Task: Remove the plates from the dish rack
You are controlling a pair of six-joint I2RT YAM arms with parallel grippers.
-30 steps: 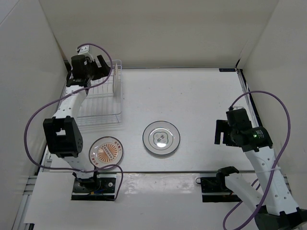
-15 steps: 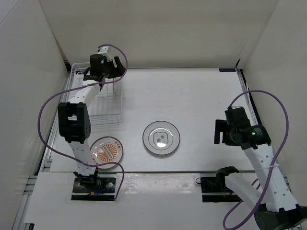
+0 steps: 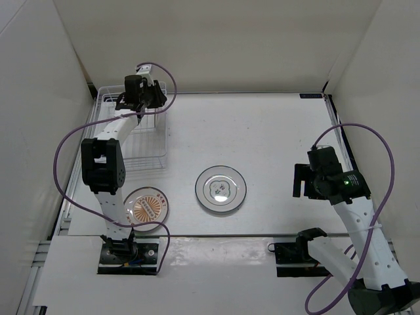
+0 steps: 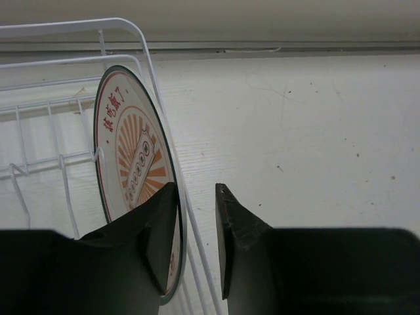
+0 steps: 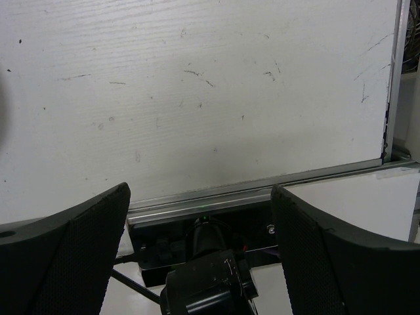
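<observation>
The white wire dish rack (image 3: 131, 141) stands at the table's far left. An orange-brown patterned plate (image 4: 128, 144) stands upright against the rack's right wall (image 4: 151, 72). My left gripper (image 3: 155, 100) is at the rack's far right corner. In the left wrist view the left gripper (image 4: 197, 187) straddles that plate's rim: the left finger (image 4: 161, 236) lies on the patterned face, and a narrow gap shows before the right finger (image 4: 230, 243). Two plates lie flat on the table, an orange-brown one (image 3: 146, 207) and a white one with a grey ring (image 3: 221, 188). My right gripper (image 3: 300, 182) hangs open, holding nothing.
White walls close in the table on three sides. In the right wrist view the right gripper (image 5: 200, 190) hangs over the table's near edge rail (image 5: 262, 190) and the arm's base mount (image 5: 203, 282). Purple cables loop beside both arms.
My left gripper swung right along the rack's far end to its right corner, and its jaws narrowed from wide open round the standing plate's rim. The right arm stayed still.
</observation>
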